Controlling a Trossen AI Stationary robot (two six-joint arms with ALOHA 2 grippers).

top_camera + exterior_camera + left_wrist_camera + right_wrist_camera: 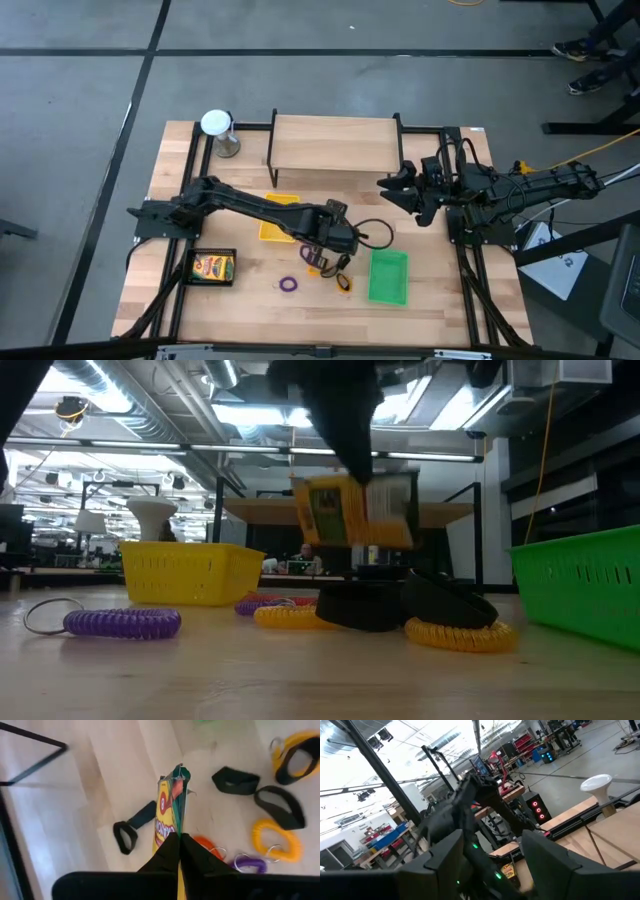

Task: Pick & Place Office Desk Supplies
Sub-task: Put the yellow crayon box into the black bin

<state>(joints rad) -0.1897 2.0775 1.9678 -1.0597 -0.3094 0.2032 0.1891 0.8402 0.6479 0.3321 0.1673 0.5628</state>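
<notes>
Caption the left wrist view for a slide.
Left pincer shut on a yellow crayon box, above black strap loops and coiled rings.

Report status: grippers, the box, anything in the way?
Left gripper shut on crayon box, lifted off table. Right gripper open, parked by the shelf. Strap loops and rings scattered underneath.

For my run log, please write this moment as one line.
left gripper: shut on crayon box, lifted above table | right gripper: open, waiting near shelf | yellow tray: no box seen inside
</notes>
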